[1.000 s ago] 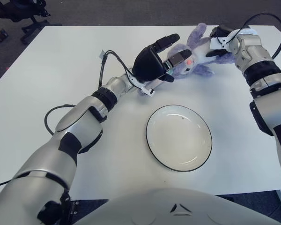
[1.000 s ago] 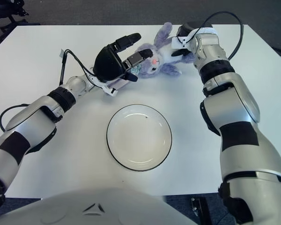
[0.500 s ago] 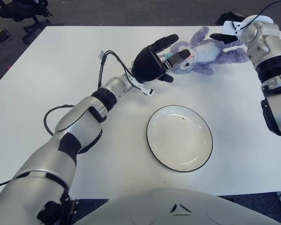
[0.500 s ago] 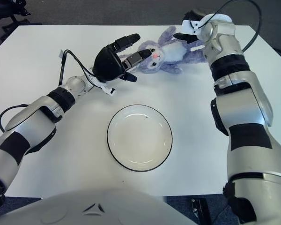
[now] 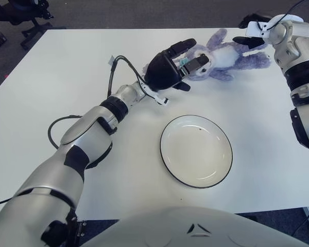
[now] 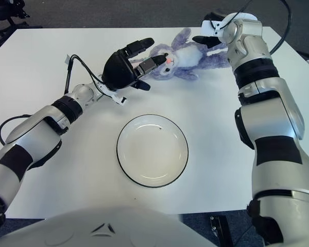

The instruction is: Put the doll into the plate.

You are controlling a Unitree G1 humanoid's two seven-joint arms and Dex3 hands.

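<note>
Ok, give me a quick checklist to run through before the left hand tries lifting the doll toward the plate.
1. Left hand at the doll's head end: ok.
2. Fingers closed around the doll: not ok, they are spread.
3. Right hand off the doll: cannot tell; it shows at the doll's far end.
4. Plate holds nothing: ok.
5. Doll lying flat on the table, beyond the plate: ok.
</note>
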